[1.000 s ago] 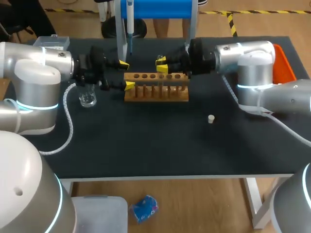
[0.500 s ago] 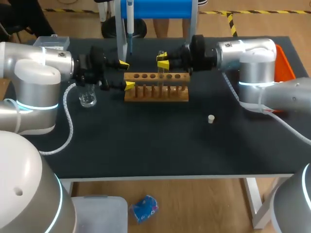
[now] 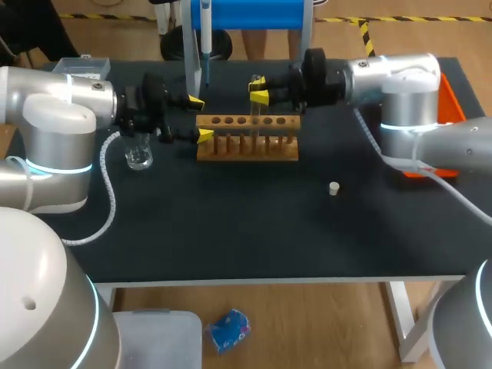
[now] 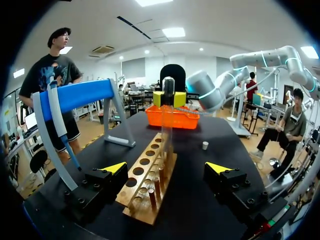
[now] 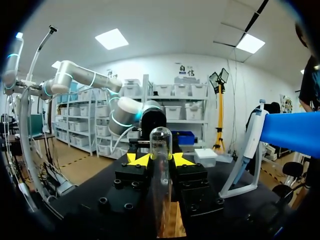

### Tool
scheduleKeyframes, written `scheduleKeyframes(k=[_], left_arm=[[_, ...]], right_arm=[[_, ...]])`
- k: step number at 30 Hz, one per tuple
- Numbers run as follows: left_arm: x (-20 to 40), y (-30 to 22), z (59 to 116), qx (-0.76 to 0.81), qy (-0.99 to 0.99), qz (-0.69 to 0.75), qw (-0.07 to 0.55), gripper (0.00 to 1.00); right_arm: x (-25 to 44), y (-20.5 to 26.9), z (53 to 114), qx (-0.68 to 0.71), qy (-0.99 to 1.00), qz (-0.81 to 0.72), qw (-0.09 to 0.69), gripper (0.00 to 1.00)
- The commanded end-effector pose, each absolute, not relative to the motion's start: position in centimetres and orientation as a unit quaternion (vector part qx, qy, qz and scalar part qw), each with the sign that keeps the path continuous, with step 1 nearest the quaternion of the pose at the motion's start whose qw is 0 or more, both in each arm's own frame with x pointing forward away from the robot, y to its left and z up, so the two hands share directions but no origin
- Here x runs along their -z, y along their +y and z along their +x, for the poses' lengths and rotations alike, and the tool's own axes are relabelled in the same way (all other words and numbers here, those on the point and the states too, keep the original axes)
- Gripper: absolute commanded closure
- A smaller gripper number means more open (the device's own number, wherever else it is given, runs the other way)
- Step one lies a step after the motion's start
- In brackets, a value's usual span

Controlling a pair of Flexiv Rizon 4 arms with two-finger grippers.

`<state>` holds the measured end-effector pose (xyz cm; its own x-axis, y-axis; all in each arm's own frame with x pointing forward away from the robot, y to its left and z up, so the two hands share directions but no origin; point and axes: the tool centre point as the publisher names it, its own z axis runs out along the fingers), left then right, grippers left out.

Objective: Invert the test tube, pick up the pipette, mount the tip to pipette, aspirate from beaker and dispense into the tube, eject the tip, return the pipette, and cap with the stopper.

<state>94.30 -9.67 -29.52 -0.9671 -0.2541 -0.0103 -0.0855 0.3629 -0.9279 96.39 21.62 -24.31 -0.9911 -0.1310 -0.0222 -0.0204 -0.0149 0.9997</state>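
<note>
My right gripper (image 3: 260, 88) is shut on a clear test tube (image 3: 254, 115), which stands upright over the wooden rack (image 3: 246, 146) with its rounded closed end up. In the right wrist view the tube (image 5: 161, 142) rises between the yellow tips of that gripper (image 5: 160, 160). My left gripper (image 3: 200, 118) stands open at the rack's left end, holding nothing. Its wrist view looks along the rack (image 4: 145, 192) to the tube (image 4: 168, 110). The pipette (image 3: 204, 38) hangs on the blue stand. A glass beaker (image 3: 138, 156) sits under the left arm. The stopper (image 3: 334, 188) lies right of the rack.
An orange tray (image 3: 450, 108) sits at the table's right edge behind the right arm. A clear box (image 3: 81, 68) stands at the back left corner. The blue stand's legs (image 3: 184, 54) rise just behind the rack.
My right gripper has risen with the tube, drawing it up out of the rack. The left arm has stayed where it was.
</note>
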Motion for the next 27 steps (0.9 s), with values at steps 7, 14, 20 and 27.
scheduleKeyframes(k=[7, 14, 20, 27], left_arm=[[29.6, -9.7, 94.3, 0.555, 0.822, -0.103, 0.077, 0.0], [29.6, -9.7, 94.3, 0.555, 0.822, -0.103, 0.077, 0.0], [29.6, -9.7, 94.3, 0.555, 0.822, -0.103, 0.077, 0.0], [27.3, -9.9, 93.8, 0.538, 0.818, 0.016, 0.203, 0.0]], right_arm=[[22.4, 21.3, 95.6, 0.708, -0.703, 0.062, 0.034, 1.0], [20.8, 21.1, 95.2, 0.721, -0.689, 0.062, 0.035, 1.0], [18.1, 20.9, 94.6, 0.735, -0.674, 0.044, 0.053, 1.0], [16.3, 19.3, 93.9, 0.744, -0.616, -0.103, 0.238, 1.0]])
